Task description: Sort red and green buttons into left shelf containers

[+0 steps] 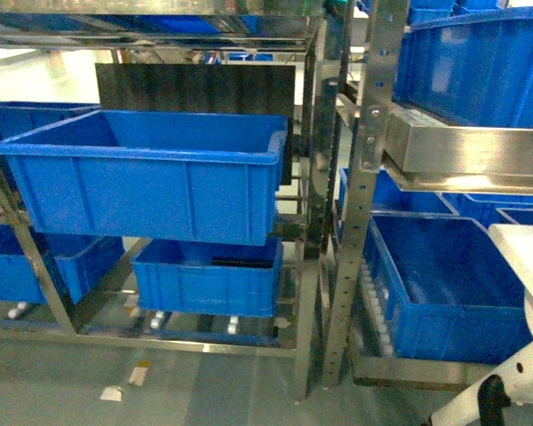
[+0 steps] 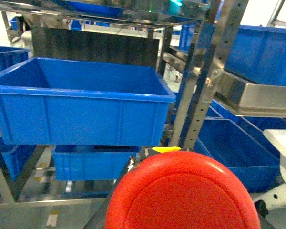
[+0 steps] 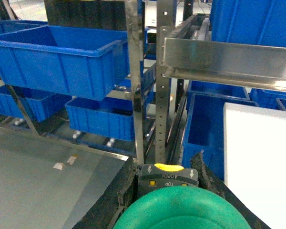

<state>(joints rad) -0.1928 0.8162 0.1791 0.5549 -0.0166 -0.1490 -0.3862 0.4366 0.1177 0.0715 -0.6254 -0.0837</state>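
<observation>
Red button (image 2: 183, 193) fills the bottom of the left wrist view, domed cap toward the camera, carried in the left gripper (image 2: 148, 160); only a sliver of gripper shows at the cap's edge, so the jaws read as closed on the button body, width not measurable. Green button (image 3: 181, 210) sits likewise in the right gripper (image 3: 168, 179), dark fingers (image 3: 115, 200) flanking it on both sides; grey block with yellow tab and "OPEN / TOP" lettering visible just above the cap.

Neither gripper appears in the head view; both buttons well short of the shelf. Target side: upper blue bin (image 1: 147, 177) on the left rack, lower blue bin (image 1: 206, 280) beneath it; upper bin's interior looks bare where visible.

Judgement — transport stage, no drop yet; which colour goes to which bin cannot be read from the frames.

Risks:
- steel upright (image 1: 318, 222) stands between the left rack and the right one; right arm reaching across could clip it;
- release before the cap clears the thick rim — button bounces off to the floor;
- both arms converging on the left rack; collision possible.
</observation>
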